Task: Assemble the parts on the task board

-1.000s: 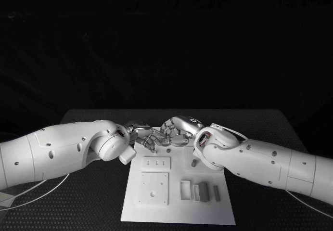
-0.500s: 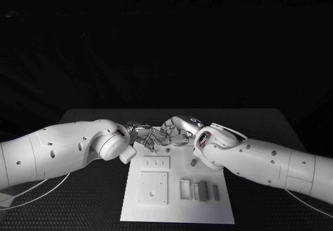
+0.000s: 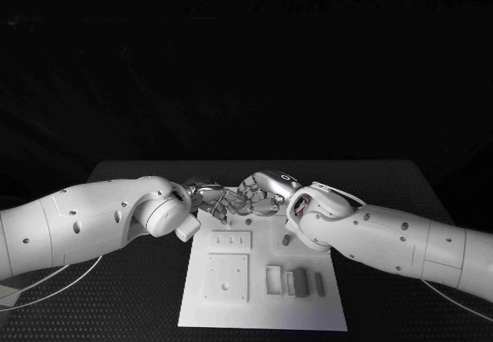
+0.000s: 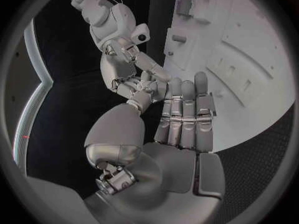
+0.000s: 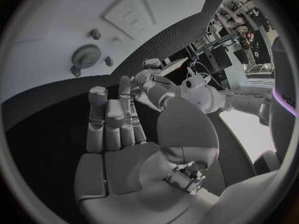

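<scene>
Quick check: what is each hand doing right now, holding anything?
Left hand: mostly closed, fingers bent, holding nothing, above the task board's far edge.
Right hand: mostly closed, fingers curled, nothing in it.

We see our silver, many-fingered right hand (image 5: 118, 134) with its fingers curled side by side over the black textured tabletop (image 5: 37, 134), holding nothing. Its fingertips meet those of our silver left hand (image 5: 146, 87). Beyond lies the white flat task board (image 5: 50, 30), carrying a grey toothed gear (image 5: 85, 56) and a raised white rectangular plate with small slots (image 5: 127, 16).
</scene>
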### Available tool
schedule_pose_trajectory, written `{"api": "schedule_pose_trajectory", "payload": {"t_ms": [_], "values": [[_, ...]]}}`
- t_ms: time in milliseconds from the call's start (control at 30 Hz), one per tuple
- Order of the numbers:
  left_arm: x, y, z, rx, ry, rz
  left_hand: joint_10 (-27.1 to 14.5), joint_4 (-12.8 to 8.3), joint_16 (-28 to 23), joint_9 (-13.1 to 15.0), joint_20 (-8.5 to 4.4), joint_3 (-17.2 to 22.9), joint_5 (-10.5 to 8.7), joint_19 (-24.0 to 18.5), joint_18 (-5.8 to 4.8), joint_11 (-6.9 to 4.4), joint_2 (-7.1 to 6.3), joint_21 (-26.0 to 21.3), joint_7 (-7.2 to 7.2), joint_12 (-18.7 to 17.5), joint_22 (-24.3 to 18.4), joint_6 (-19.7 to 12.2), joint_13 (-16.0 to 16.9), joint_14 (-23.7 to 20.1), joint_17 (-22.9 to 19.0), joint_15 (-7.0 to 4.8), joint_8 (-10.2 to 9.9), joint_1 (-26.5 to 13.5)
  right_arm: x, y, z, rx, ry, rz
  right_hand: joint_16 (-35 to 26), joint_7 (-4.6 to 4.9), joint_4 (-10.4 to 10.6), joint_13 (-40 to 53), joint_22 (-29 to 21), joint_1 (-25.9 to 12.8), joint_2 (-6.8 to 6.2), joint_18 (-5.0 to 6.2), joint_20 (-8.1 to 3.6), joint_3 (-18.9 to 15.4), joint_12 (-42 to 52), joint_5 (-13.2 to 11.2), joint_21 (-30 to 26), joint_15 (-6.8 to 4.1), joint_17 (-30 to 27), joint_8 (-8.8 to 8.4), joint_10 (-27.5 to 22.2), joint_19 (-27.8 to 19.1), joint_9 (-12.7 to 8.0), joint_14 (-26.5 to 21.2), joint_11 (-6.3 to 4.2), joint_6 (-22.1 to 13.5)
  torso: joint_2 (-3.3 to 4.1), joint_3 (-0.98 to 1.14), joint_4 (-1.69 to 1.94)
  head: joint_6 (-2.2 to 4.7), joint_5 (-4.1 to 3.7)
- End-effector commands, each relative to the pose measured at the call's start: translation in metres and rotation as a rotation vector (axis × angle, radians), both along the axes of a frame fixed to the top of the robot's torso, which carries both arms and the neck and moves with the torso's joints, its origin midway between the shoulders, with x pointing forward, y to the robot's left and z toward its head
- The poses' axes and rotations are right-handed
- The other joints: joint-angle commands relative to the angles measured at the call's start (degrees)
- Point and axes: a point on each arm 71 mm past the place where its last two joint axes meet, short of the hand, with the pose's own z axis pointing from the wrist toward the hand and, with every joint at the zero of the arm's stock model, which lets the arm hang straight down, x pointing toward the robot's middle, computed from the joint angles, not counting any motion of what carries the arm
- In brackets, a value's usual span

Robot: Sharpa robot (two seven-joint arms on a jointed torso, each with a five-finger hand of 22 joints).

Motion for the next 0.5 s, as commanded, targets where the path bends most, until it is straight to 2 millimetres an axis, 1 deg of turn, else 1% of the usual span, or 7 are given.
{"api": "schedule_pose_trajectory", "payload": {"t_ms": [33,267,500], "values": [[0.0005,-0.0006,0.0025,-0.008,-0.012,-0.007,0.47,0.01,0.28,0.13,-0.45,-0.34,-0.35,-0.05,1.0,0.02,-0.52,0.29,0.02,0.2,0.11,0.37,0.1,-0.08,0.07,-0.51,0.31,-0.01,-0.0005,-0.0003,-0.0027,-0.021,0.003,0.005,0.03,0.0,0.02,0.1,1.02,-0.37,0.18,2.74,-0.24,-0.24,-0.23,0.1,-0.21,-0.33,0.01,0.36,0.57,0.27,0.04,0.02,-0.03,0.58,0.0,0.04,-0.04,0.03,0.02],[0.0001,-0.0013,0.0025,-0.008,-0.01,-0.011,0.46,-0.18,0.6,0.26,-0.58,-0.32,-0.35,0.01,0.98,-0.05,-0.57,0.32,-0.06,0.42,0.33,0.47,0.28,-0.11,0.12,-0.61,0.34,0.17,-0.0006,0.0,-0.0028,-0.02,0.002,0.003,0.02,-0.01,0.03,0.15,1.02,-0.39,0.19,2.74,-0.24,-0.24,-0.24,0.1,-0.21,-0.35,0.01,0.38,0.6,0.27,0.04,0.02,-0.04,0.61,0.01,0.02,-0.03,0.03,-0.01],[0.0002,0.0001,0.0023,-0.005,-0.01,-0.005,0.25,-1.65,1.11,0.51,-0.77,1.15,-0.34,0.05,0.84,-0.09,0.05,0.31,-0.16,0.78,0.79,0.49,0.62,-0.31,0.06,-0.75,0.25,2.64,-0.0005,-0.0005,-0.003,-0.02,0.001,0.003,0.02,-0.02,0.03,0.19,1.02,-0.42,0.18,2.74,-0.24,-0.25,-0.25,0.1,-0.22,-0.36,0.01,0.38,0.61,0.26,0.04,0.02,-0.05,0.62,0.01,0.04,-0.04,0.0,-0.03]]}}
